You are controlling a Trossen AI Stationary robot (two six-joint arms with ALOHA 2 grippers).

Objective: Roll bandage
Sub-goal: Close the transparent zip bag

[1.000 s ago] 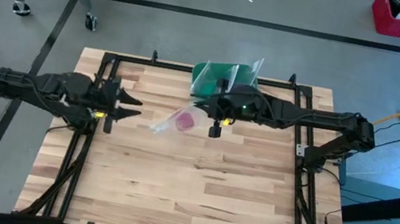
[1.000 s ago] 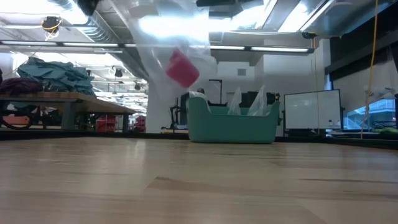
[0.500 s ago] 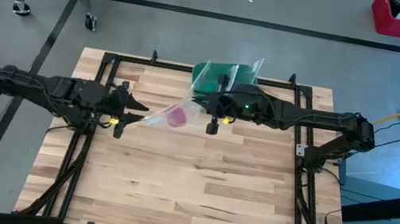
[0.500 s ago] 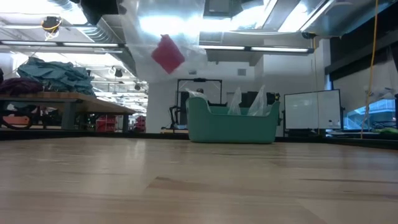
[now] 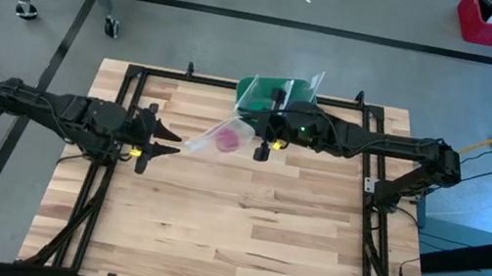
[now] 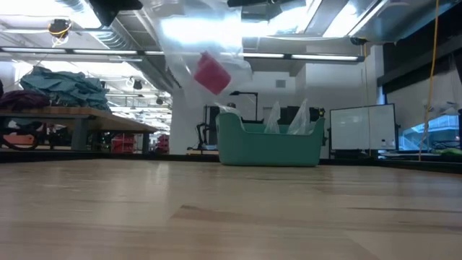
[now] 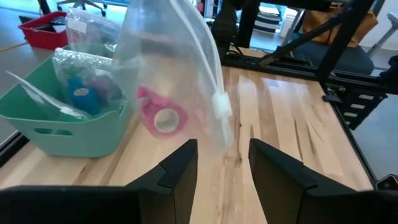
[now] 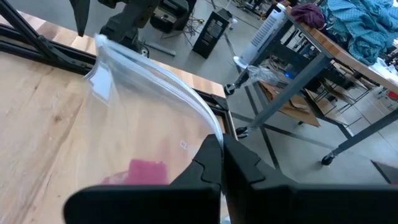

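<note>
The bandage is a small pink roll (image 7: 163, 118) lying inside a clear plastic zip bag (image 7: 168, 68). The bag hangs above the table's far middle (image 5: 216, 139), well clear of the wood in the low view (image 6: 206, 43). My right gripper (image 5: 254, 132) is shut on the bag's edge. My left gripper (image 5: 172, 141) stands open a little to the left of the bag's free end. Its two fingers (image 7: 180, 171) point at the bag and its white zip slider (image 7: 221, 104) without touching them. My right gripper pinches the bag's upper edge (image 8: 210, 134) between its two shut fingers, reaching in nearly level from the table's right side. The bag slants away from the fingers toward the left arm, lifted clear of the table. The pink roll (image 8: 146, 171) sits low inside it.
A green plastic bowl (image 5: 277, 98) stands at the table's far edge just behind the right gripper, holding more clear bags and a blue roll (image 7: 81, 99). Black frame rails (image 5: 100, 184) run along the table's sides. Bare wood (image 5: 232, 225) fills the near half.
The bag with the pink roll has swung under my right gripper: it lifted toward the left arm, then dropped back a little. My left gripper has crept slightly toward the bag and has stayed open.
</note>
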